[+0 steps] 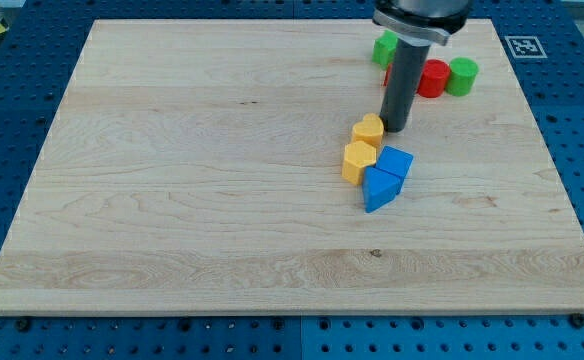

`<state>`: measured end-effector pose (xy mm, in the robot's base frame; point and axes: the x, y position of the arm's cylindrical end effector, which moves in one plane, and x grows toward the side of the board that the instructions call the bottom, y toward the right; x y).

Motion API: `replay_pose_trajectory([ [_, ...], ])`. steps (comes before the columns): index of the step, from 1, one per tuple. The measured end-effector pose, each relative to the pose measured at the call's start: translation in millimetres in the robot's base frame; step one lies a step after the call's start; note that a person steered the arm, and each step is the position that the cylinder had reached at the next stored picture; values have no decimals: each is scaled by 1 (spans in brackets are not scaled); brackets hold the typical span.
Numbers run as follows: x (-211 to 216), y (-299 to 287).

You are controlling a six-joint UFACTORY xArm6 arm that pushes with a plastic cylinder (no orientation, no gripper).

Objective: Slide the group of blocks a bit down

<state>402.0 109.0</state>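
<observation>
A group of blocks lies right of the board's middle: a yellow heart-shaped block on top, a yellow hexagon block under it, a blue block to their right, and a blue triangular block lowest. The blocks touch one another. My tip rests on the board just to the right of the yellow heart-shaped block, touching or nearly touching it, above the blue block.
Near the view's top right sit a green block, a red cylinder and a green cylinder, partly hidden by the rod. The wooden board lies on a blue perforated table. A marker tag sits at the top right corner.
</observation>
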Motion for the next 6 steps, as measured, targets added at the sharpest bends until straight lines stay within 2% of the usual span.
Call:
replay_pose_trajectory([
  [1, 7, -21],
  [2, 30, -26],
  [3, 34, -28],
  [6, -58, -20],
])
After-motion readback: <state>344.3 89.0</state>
